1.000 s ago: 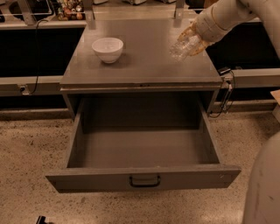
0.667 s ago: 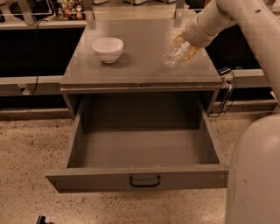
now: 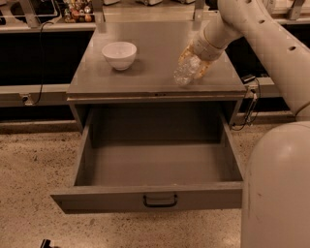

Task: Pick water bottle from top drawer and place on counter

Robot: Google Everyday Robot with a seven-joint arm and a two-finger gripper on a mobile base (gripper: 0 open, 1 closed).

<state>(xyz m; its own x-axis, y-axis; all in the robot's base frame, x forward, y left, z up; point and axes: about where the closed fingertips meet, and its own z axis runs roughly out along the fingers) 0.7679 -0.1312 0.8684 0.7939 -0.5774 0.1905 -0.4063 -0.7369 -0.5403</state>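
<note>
Grey and matte, the counter (image 3: 145, 75) tops the cabinet in front of me, and the water bottle (image 3: 184, 73) is over its right half, near the front edge. The bottle is clear and ribbed and leans over, its lower end down and to the left. That end is at the surface or just above it; I cannot tell whether it touches. My gripper (image 3: 194, 59) is opening around the bottle's upper part, directly above the counter's right front area. The pale arm (image 3: 261, 34) reaches down to it from the upper right corner of the view.

On the counter's left half, well apart from the bottle, a white bowl (image 3: 119, 54) stands upright.

Below the counter, the top drawer (image 3: 145, 191) is pulled fully out toward me, showing its bare grey floor and side walls. A small dark pull handle (image 3: 160, 199) sits at the middle of its plain front panel.

The rounded pale shell of my body (image 3: 278, 193) fills the lower right and covers the drawer's right front corner. A dark cable (image 3: 249, 111) hangs beside the cabinet's right side. Speckled flooring (image 3: 29, 164) spreads under the drawer. Behind the counter, a ledge carries small cluttered items (image 3: 77, 9), too indistinct to identify.
</note>
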